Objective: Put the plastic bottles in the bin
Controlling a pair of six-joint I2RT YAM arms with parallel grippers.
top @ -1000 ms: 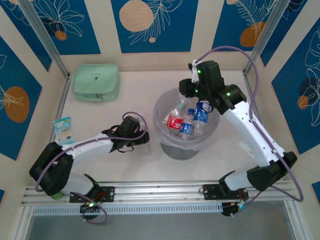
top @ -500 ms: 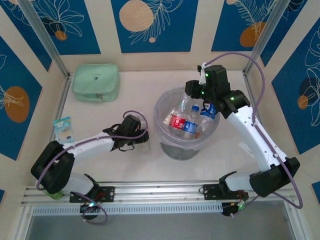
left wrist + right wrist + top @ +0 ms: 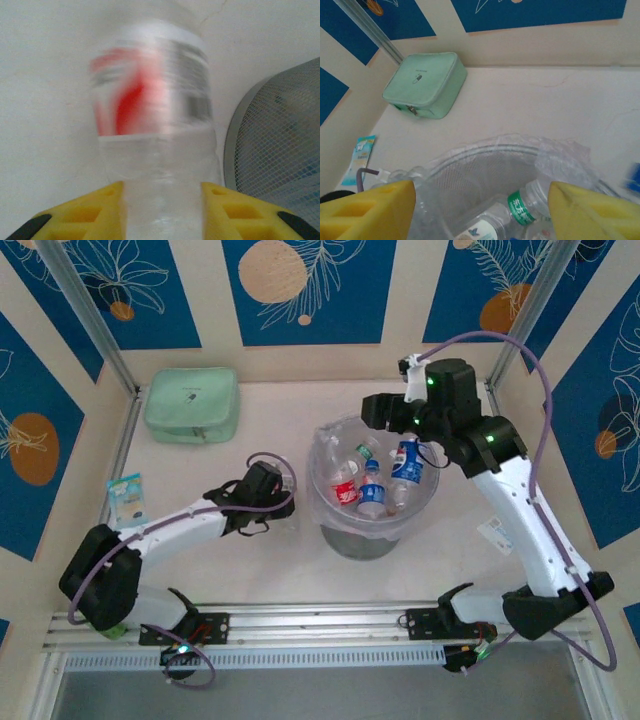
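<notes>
Far left on the surface (image 3: 262,570): a small light-blue packet (image 3: 125,496), lying flat. Behind it, near the back wall, a mint-green zip pouch (image 3: 192,405).

Next along, the left tool (image 3: 162,202), clamped on a plastic bottle (image 3: 155,120), with a yellow finger pressed to each side of the clear body. Clear and faintly ribbed at the grip; further up, a red-and-white label with a grey printed panel, all smeared by blur. Long axis straight up the wrist frame, out from the fingers (image 3: 85,212) and away from the camera. Impossible to tell which end carries the cap. From above, just left of the bin (image 3: 350,538), close beside its wall and outside the rim. Hard to say whether resting on the surface or lifted off it.

Then the bin itself: round, grey, translucent, mesh-patterned on the wall, lined with a crinkled clear bag (image 3: 560,150).

Inside, a heap of bottles (image 3: 372,495), small and clear. Red label (image 3: 347,490) toward the left, blue labels in the middle and at the right, lying at mixed angles across one another. In the right wrist view, one with a green band (image 3: 522,207) near the neck, slanted, long axis from lower left to upper right.

Furthest right, the right tool (image 3: 481,197), poised above the far right part of the bin's rim. Yellow fingers spread wide apart, gaping over the bin's mouth.
</notes>
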